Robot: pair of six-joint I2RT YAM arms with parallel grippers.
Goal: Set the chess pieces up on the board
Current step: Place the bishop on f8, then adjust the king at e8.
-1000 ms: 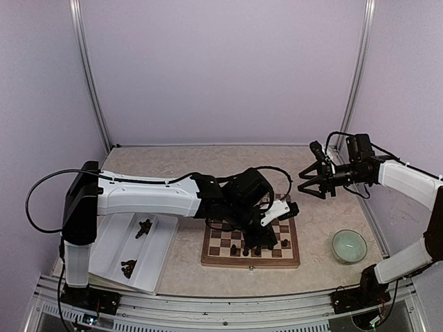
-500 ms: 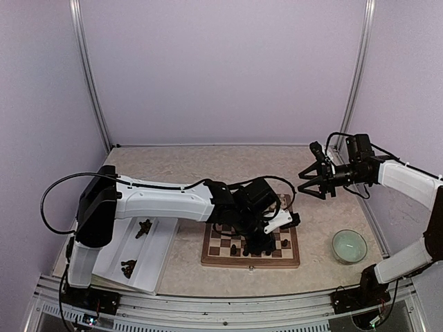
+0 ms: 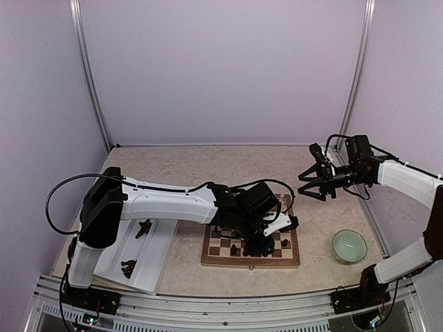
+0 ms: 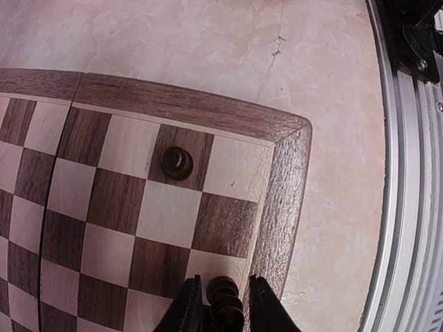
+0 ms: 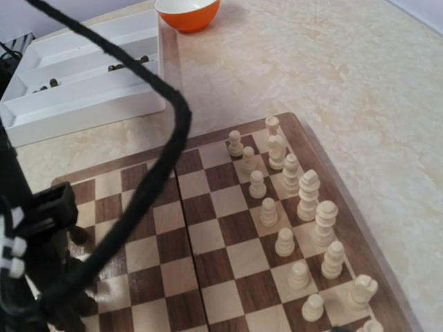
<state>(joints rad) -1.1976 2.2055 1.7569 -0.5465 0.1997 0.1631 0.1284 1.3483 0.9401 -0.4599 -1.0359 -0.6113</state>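
The board [image 3: 291, 259] lies in the middle of the table. My left gripper [image 3: 263, 243] reaches down over its near right part. In the left wrist view its jaws [image 4: 224, 282] stand slightly open on either side of a dark chess piece [image 4: 225, 299]. That piece is upright on a light square by the board's frame [image 4: 187, 104], with a thin gap on each side. A second dark piece [image 4: 176, 161] stands two rows away. More dark pieces [image 3: 235, 249] show on the board. My right gripper [image 3: 313, 181] hovers open and empty, high at the right.
Cream-white pieces [image 5: 304, 200] fill two rows along one board edge [image 5: 332, 173]. A white divided tray [image 3: 156, 266] at the left holds dark pieces [image 3: 144, 228]. A pale green bowl [image 3: 349, 245] sits at the right. An orange bowl [image 5: 187, 10] shows beyond the tray.
The left arm moved almost straight down over the board's near right part, and its jaws have parted from the dark piece. The right arm has not moved.
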